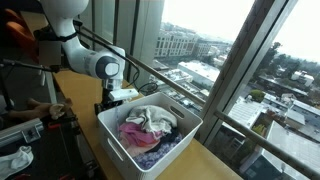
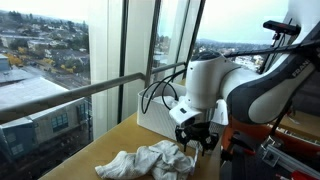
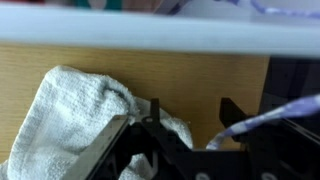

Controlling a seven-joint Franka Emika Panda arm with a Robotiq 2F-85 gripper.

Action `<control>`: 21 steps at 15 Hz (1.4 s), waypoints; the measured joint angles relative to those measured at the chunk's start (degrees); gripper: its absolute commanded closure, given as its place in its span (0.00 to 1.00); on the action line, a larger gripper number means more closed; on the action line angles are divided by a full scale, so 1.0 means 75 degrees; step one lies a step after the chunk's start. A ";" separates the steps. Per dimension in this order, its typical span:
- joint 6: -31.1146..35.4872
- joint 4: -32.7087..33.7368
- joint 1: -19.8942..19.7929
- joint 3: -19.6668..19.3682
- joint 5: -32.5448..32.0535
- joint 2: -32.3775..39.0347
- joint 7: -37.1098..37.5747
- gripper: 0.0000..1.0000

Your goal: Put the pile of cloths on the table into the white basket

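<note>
Wrist view: the gripper (image 3: 190, 110) is seen with its jaws spread apart, and nothing is clasped between them. A corner of the white cloth pile (image 3: 75, 110) is reached by them, the pile lying on the wooden table (image 3: 205, 75) on the near side of the white basket (image 3: 160, 35). A purple strip of cloth (image 3: 262, 118) is seen beside the farther jaw.

In an exterior view the arm (image 2: 250, 85) is bent down beside the basket (image 2: 158, 115), the wrist turned straight downward and the gripper (image 2: 196, 143) held just over the pile's end. The pile (image 2: 148, 160) is stretched along the basket's wall, its long axis running across the table. In an exterior view, pink, white and purple cloths (image 1: 148, 128) are seen inside the basket (image 1: 115, 140).
</note>
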 measured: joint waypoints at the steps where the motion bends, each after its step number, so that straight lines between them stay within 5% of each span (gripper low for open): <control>1: -0.0002 0.0029 0.0000 -0.0010 0.0000 0.0040 0.0000 0.73; 5: -0.0023 0.0168 0.0001 -0.0016 0.0003 0.0151 0.0000 1.00; 21: -0.1316 0.1093 -0.0659 -0.0115 0.1224 -0.1456 -0.0669 1.00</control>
